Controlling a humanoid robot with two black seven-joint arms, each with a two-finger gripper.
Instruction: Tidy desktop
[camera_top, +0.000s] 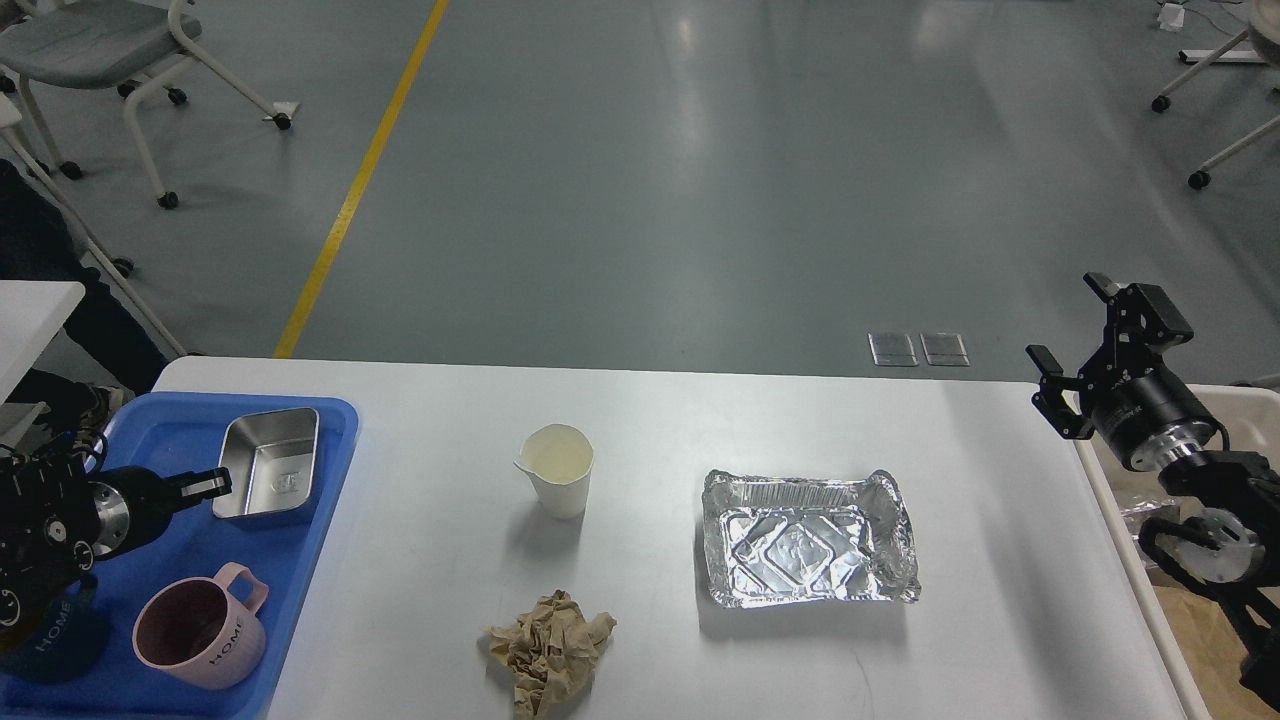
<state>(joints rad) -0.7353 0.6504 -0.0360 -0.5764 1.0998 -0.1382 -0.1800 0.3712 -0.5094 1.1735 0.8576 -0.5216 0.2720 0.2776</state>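
Note:
The white desktop (700, 420) holds a white paper cup (556, 470) standing upright at centre-left. A crumpled foil tray (806, 540) lies to its right, and a wad of crumpled brown paper (550, 650) sits near the front edge. My left gripper (208, 485) hovers over the blue tray (330, 470), with its tip just left of a steel tin (268, 465). Its fingers look dark and stand slightly apart. My right gripper (1066, 320) is open and empty, raised over the table's right edge.
The blue tray also holds a pink mug (200, 630) and a dark blue mug (50, 640) partly hidden by my left arm. A beige bin (1120, 530) with rubbish in it stands off the right edge. Chairs stand on the floor behind.

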